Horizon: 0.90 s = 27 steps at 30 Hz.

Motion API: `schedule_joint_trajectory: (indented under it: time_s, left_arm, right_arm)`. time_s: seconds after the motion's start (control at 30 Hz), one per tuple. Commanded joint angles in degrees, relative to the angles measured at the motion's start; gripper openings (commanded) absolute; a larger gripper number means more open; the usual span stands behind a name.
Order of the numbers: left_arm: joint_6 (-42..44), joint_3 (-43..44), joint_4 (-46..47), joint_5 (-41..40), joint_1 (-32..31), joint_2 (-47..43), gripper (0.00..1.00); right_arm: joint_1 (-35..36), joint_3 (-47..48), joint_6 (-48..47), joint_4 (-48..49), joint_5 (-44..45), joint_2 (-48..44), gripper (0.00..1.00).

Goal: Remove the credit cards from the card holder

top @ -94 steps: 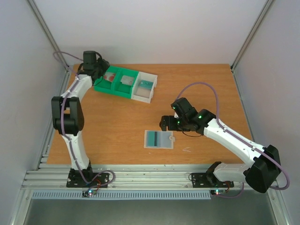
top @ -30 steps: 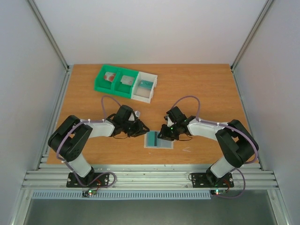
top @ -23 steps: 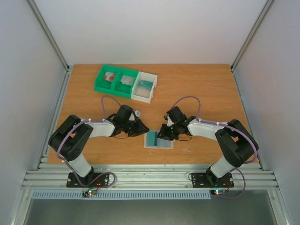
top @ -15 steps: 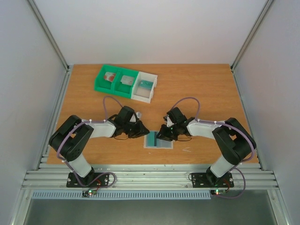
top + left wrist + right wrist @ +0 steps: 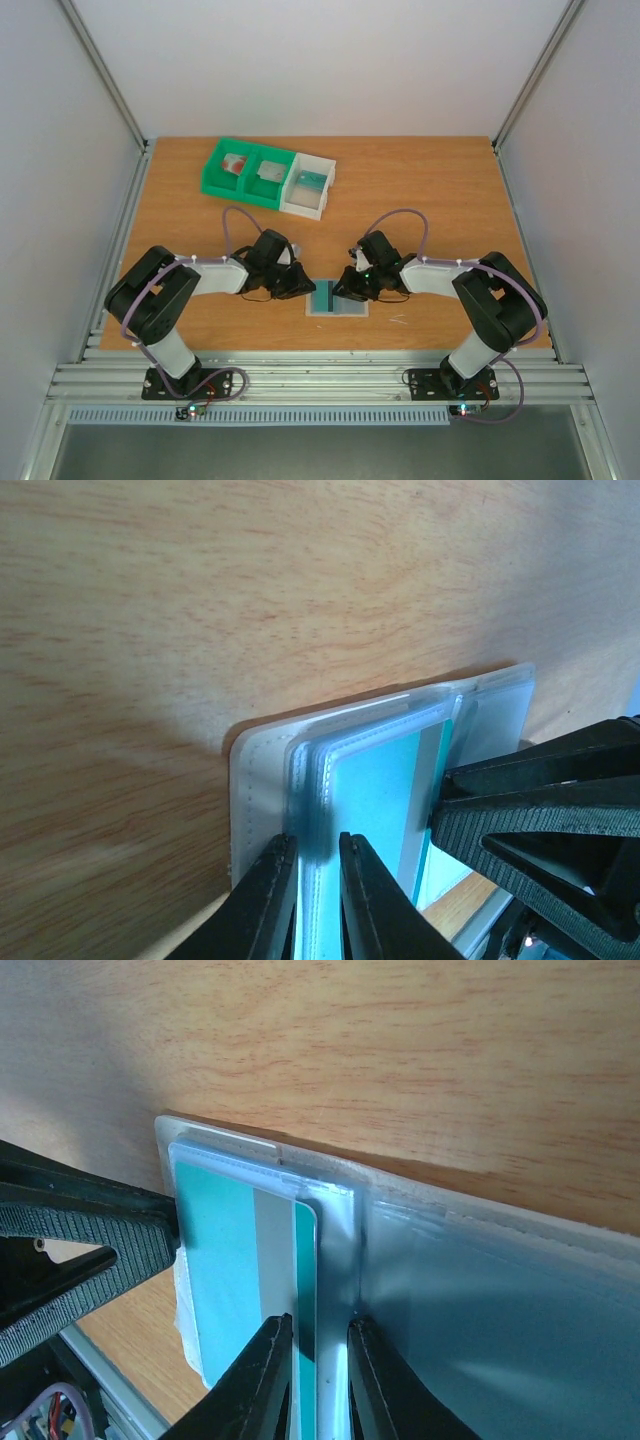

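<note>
Pinching card holder [image 5: 345, 306]: left claw [image 5: 318, 890] one edge, right claw [image 5: 321, 1375] middle.

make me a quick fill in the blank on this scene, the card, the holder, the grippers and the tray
1. The card showing inside the card holder is teal with a ___ stripe down it.
2. The left gripper and the right gripper pinch the card holder at one edge and at the ___.
3. The tray has two green compartments and one ___ compartment.

Missing words: grey; middle; white
</note>
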Motion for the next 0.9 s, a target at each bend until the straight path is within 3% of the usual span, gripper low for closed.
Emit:
schedule_joint_trajectory:
  time_s: [0.0, 0.27, 0.5, 0.87]
  left_arm:
    - [0.89, 0.23, -0.39, -1.26, -0.99, 0.77, 0.13]
    - [-0.51, 0.09, -0.49, -3.17, -2.93, 1.11, 0.08]
    - [-0.95, -0.19, -1.05, -3.89, -2.95, 1.24, 0.05]
    - [-0.21, -0.49, -1.99, -5.60, -2.92, 0.61, 0.05]
  right_arm:
    - [-0.03, -0.96, 0.04, 1.40, -0.92, 0.08, 0.19]
    - [-0.04, -1.14, 0.04, 2.70, -1.97, 0.08, 0.17]
    - [-0.05, -2.44, 0.05, 4.27, -2.62, -1.69, 0.02]
    - [-3.34, -4.16, 0.07, 5.36, -5.18, -2.65, 0.01]
